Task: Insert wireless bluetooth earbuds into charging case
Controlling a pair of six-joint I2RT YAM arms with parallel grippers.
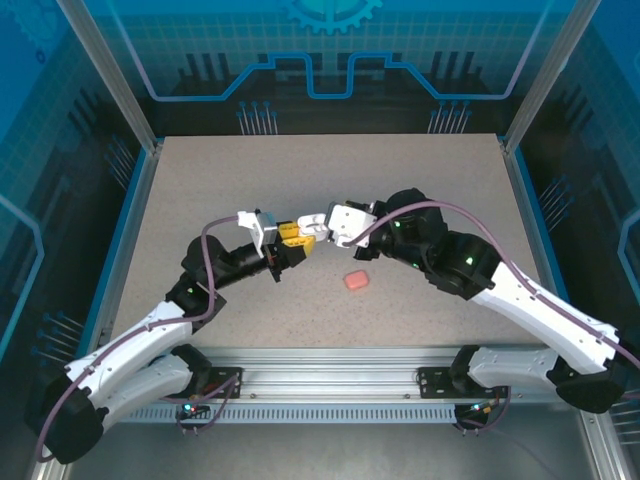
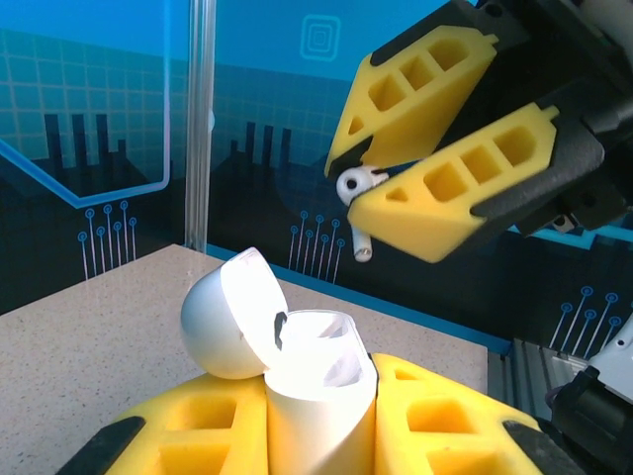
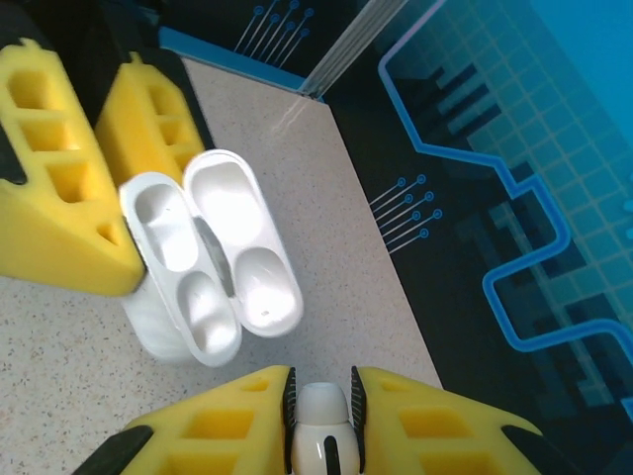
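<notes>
A white earbud (image 2: 351, 184) was pinched between the yellow fingers of the right gripper (image 1: 318, 226), with its stem hanging down out of the jaws. It was in the air, above the open white case (image 3: 213, 267) and a little apart from it, not yet touching. The case stood upright in the left gripper (image 1: 287, 238), whose jaws were closed narrowly on its lower body. Its lid (image 2: 223, 317) was folded back to one side. In the right wrist view both wells of the case appeared empty. The two grippers met over the middle of the table (image 1: 420, 180), and a small pink case (image 1: 356, 281) lay closed on the table, near them on the front side.

I judge that the step in hand was the first insertion: the earbud was carried and roughly lined up, but not seated.

The next move would ask for bringing the stem over one well, turning the earbud so that the stem points into the deep end, and lowering slowly. The left gripper should hold the case steady. The right jaws should open only when the earbud sits in the well.
</notes>
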